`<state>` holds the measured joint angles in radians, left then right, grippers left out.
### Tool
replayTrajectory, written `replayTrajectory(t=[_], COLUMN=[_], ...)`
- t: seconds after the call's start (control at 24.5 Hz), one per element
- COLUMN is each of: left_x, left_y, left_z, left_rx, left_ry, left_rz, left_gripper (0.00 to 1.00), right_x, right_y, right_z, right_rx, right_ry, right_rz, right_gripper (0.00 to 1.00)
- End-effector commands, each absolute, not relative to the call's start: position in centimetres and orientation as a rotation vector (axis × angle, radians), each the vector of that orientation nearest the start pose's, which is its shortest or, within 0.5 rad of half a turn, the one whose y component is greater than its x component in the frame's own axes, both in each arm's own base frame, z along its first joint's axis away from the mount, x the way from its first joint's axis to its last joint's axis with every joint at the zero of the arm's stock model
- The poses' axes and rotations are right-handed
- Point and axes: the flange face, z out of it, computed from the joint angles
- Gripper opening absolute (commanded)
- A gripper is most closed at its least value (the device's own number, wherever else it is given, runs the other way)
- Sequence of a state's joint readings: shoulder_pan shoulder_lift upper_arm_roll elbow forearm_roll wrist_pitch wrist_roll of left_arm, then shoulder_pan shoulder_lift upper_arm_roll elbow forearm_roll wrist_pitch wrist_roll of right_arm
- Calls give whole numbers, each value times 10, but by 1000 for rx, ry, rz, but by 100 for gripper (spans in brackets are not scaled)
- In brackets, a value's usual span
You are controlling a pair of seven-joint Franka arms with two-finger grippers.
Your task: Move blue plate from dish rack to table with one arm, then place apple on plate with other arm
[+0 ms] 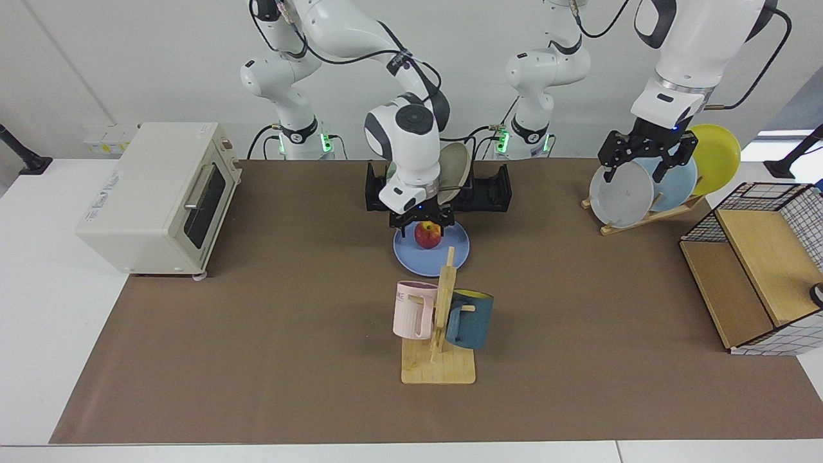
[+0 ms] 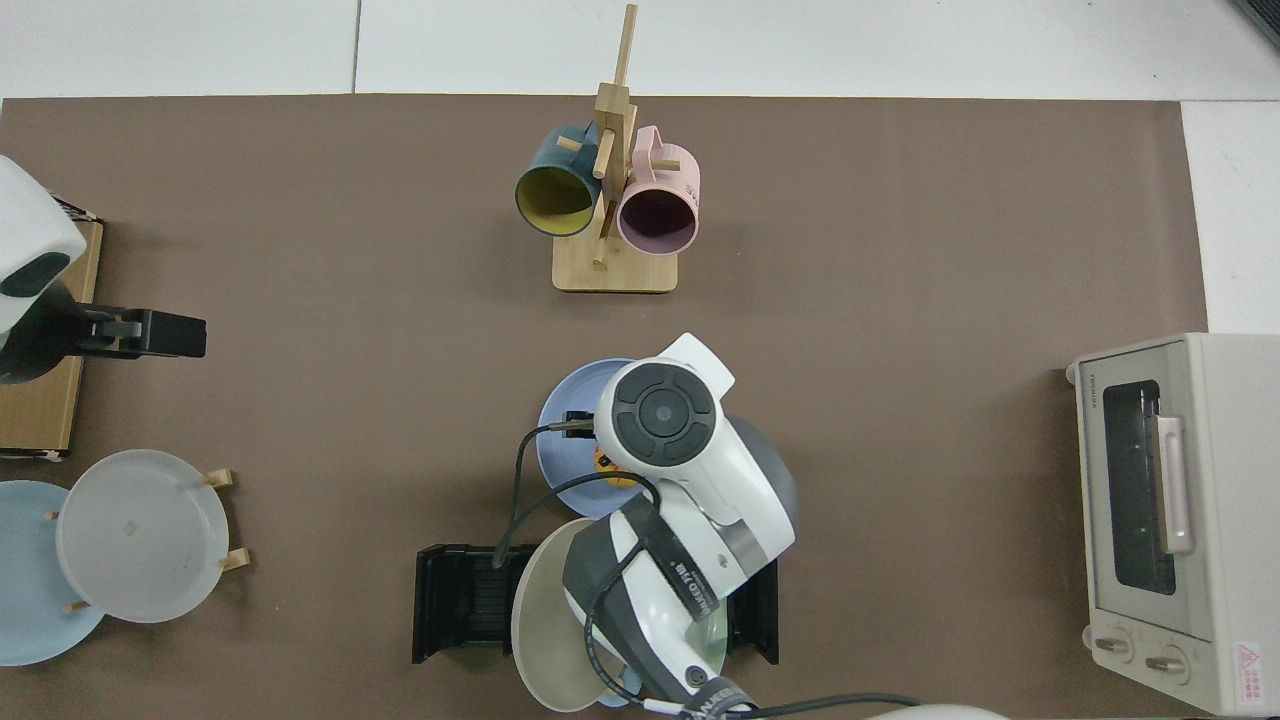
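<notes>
The blue plate (image 1: 431,254) lies flat on the table's brown mat (image 1: 257,321), just in front of the black dish rack (image 1: 488,190). The red and yellow apple (image 1: 427,235) rests on the plate's far half. My right gripper (image 1: 421,223) hovers open directly over the apple, its fingers spread at either side of the apple's top. In the top view the right wrist covers most of the plate (image 2: 565,420), and only a sliver of the apple (image 2: 606,463) shows. My left gripper (image 1: 643,168) waits open and empty in front of the wooden plate stand.
The rack (image 2: 460,605) holds a beige and a pale green plate. A mug tree (image 1: 440,321) with two mugs stands just in front of the blue plate. A toaster oven (image 1: 161,193), a wooden stand (image 1: 643,218) with grey, pale blue and yellow plates, and a wire basket (image 1: 759,257) flank the mat.
</notes>
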<state>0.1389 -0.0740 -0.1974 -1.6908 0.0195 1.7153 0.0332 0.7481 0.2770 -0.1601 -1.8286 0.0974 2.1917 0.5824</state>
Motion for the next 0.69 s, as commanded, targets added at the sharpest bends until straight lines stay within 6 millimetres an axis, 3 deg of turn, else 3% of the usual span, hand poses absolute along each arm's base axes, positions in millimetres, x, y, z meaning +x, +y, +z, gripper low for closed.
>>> replayTrajectory(t=[0.0,0.12,0.24,0.41,0.53,0.65], left_x=[544,544,544,543,544,543], left_y=[-36,-36,-38,-38,-38,-38], left_z=[620,620,620,619,620,619], left_rx=[-3109,-3109,-3109,-3109,-3109,-3109], left_ry=[126,126,129,129,129,129], left_rz=[-152,-152,-149,-147,-149,-147], left_gripper=[100,100,100,100,100,100], right_x=[535,556,566,583,584,574], right_y=[294,218,170,97,56,35], right_z=[439,456,466,480,488,507], right_rx=[-3032,-3037,-3050,-3057,-3060,-3066], right_ry=[79,141,-81,-188,-212,-186], right_rz=[-39,-27,-40,-101,-119,-102], right_gripper=[100,100,100,100,100,100])
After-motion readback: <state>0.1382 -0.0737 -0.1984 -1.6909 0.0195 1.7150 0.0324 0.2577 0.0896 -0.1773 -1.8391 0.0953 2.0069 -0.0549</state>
